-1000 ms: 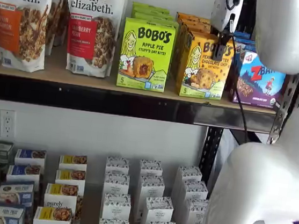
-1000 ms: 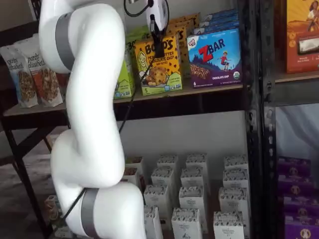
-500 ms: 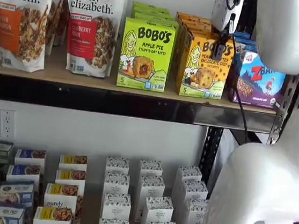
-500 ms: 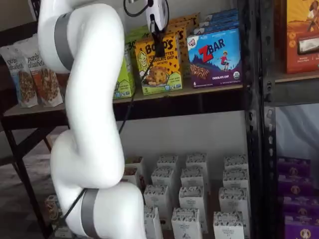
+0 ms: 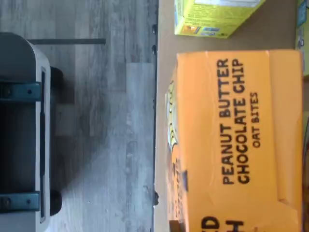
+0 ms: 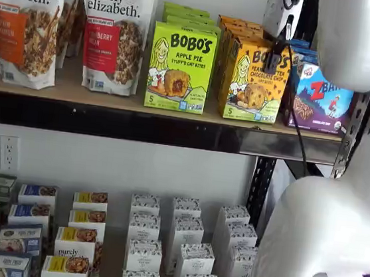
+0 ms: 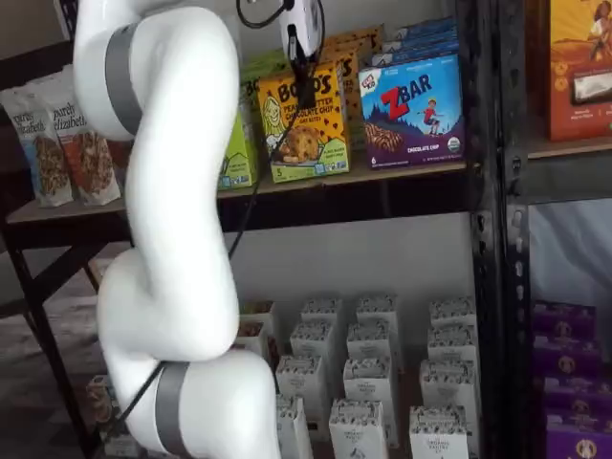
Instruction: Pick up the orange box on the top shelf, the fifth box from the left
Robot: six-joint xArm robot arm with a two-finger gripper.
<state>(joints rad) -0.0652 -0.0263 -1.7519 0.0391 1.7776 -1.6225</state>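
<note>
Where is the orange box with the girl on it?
In both shelf views, the orange box stands on the top shelf, between the green Bobo's box and the ZBar box.

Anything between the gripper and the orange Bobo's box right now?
Nothing visible. In a shelf view the gripper is already at the top front of the orange box, which stands on the top shelf.

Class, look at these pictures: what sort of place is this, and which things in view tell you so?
Probably a mock shop or stockroom: a top shelf lined with snack goods like the orange box, and rows of identical small cartons below.
</note>
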